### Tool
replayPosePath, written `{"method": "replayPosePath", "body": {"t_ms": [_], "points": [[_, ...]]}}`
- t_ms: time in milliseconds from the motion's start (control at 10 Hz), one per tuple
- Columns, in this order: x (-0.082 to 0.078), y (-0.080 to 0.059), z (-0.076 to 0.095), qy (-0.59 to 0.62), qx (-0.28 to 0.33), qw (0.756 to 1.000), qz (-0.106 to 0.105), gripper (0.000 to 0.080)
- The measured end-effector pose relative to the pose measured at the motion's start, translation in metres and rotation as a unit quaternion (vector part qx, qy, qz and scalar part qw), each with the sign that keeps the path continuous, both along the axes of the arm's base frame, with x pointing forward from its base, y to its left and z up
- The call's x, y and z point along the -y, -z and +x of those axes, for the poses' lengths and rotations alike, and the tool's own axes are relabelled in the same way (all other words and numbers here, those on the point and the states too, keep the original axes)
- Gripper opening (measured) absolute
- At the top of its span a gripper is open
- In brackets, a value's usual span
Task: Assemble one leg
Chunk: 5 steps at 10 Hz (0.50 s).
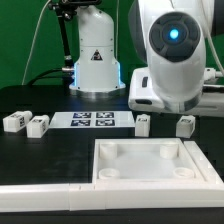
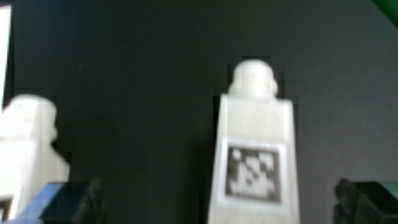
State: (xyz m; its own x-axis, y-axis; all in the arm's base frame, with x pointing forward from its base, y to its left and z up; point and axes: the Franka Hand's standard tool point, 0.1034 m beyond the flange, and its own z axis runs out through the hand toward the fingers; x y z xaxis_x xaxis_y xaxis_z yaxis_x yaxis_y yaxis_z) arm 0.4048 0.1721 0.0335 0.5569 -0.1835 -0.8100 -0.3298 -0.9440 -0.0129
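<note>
- Panel [image 1: 98, 165] with corner sockets sits nearest, bare.
- Leg [image 2: 254, 140] lies on black table [image 2: 134, 70], between my spread-apart fingers [image 2: 365, 196]; nothing gripped.
- Looks light, rigid, smooth plastic; could slip.
- Best hold: flat sides at mid-body, below rounded peg, tag facing up.

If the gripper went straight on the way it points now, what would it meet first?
Probably the tagged leg, which lies between the open jaws of the gripper in the wrist view; depth is unclear.

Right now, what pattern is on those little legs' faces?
A black-and-white square tag on the white leg, clearest in the wrist view.
</note>
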Motion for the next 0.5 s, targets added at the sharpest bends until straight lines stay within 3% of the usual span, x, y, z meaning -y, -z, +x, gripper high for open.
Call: {"method": "replayPosePath", "body": {"t_ms": [500], "points": [[-0.011, 0.017, -0.009, -0.008, -0.016, 1.000, 0.002, 0.0649]]}}
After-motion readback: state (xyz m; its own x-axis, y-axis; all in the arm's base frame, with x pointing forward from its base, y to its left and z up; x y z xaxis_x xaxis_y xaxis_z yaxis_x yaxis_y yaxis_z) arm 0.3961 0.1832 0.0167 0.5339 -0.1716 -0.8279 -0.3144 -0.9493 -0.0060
